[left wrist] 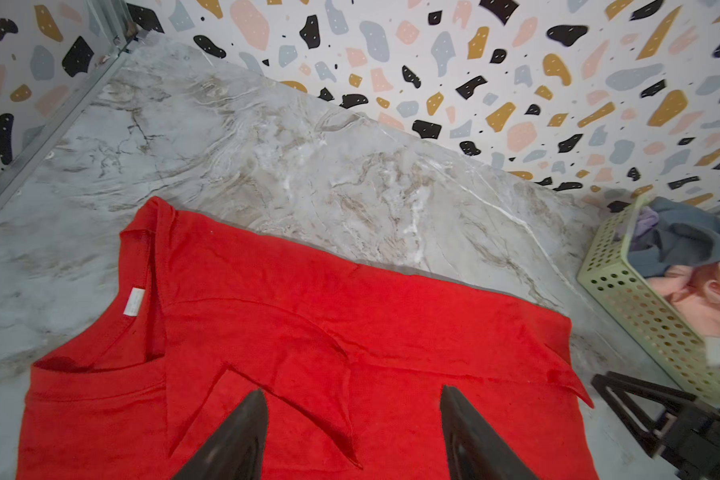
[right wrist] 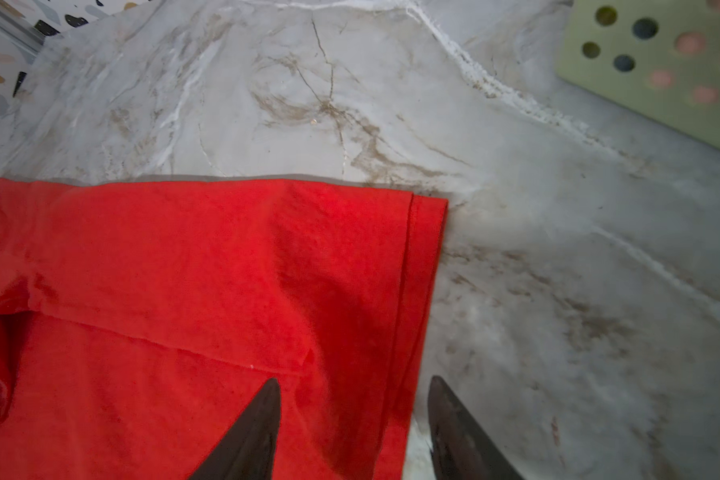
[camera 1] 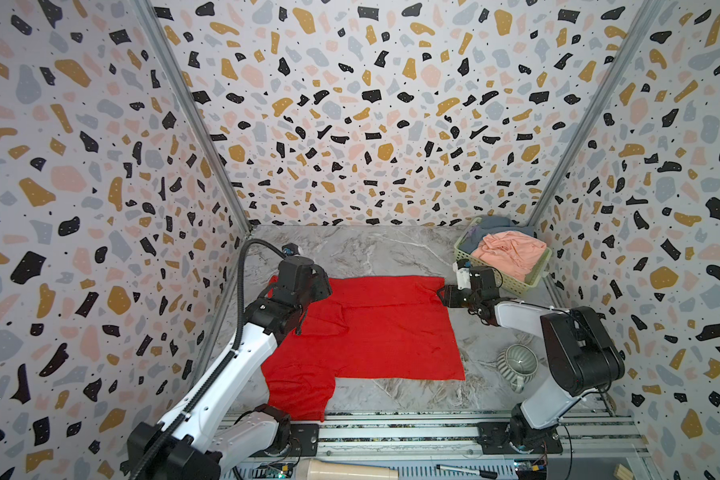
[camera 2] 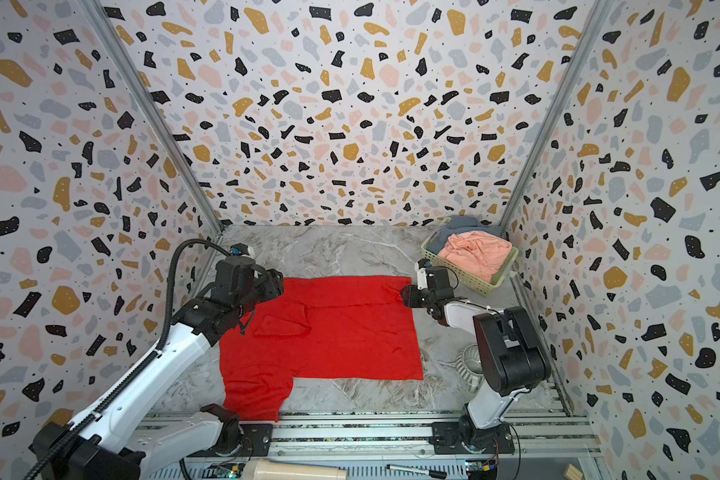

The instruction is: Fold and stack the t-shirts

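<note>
Folding of the red shirt [camera 1: 375, 328] is the step in hand. It lies spread on the table [camera 1: 362, 253], far edge turned over onto the body with one sleeve tucked in, while the near sleeve [camera 1: 300, 395] sticks out flat. My left claw [left wrist: 352, 390] hangs released over the turned flap by the collar, gripping nothing. My right claw [right wrist: 354, 380] is released too, straddling the far hem corner. The pink shirt [camera 1: 510, 249] and grey-blue shirt [camera 1: 495, 224] sit crumpled in the basket [camera 1: 512, 284]. Next, I judge, both claws must reach the near edge, pinch it at sleeve and hem, and carry it across evenly.
</note>
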Motion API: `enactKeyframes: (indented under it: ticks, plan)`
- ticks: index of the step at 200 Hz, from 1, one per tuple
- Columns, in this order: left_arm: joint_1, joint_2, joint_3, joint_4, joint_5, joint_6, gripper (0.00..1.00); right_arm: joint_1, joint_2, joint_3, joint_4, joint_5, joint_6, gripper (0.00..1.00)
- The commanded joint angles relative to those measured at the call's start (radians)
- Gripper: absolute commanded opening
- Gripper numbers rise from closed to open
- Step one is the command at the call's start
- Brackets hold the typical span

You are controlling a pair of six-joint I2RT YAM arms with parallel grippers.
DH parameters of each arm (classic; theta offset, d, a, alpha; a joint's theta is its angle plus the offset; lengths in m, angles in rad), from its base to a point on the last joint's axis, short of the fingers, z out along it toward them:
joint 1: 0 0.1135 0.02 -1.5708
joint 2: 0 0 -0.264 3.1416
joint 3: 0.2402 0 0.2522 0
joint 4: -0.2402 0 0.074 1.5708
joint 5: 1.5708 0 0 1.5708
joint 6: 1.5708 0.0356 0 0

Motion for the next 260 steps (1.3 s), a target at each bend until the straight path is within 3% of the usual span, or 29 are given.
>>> enactKeyframes:
  ticks: [1,76,134,201,260]
  plan:
    - [0.013,0.107,-0.058,0.086,-0.014,0.029,0.67,0.031,-0.053,0.031,-0.004,-0.006,-0.004,0.57]
    - [0.127,0.381,-0.161,0.337,0.028,-0.053,0.67,0.097,0.113,0.165,-0.019,0.002,-0.016,0.58]
    - [0.194,0.523,-0.200,0.421,0.073,-0.091,0.66,0.123,0.175,0.111,-0.023,-0.013,0.005,0.56]
    - [0.229,0.781,0.016,0.413,0.094,-0.058,0.65,0.090,0.245,0.144,-0.037,0.011,0.010,0.56]
    - [0.255,0.951,0.223,0.403,0.212,-0.103,0.63,0.032,0.493,0.500,-0.134,-0.063,-0.006,0.56]
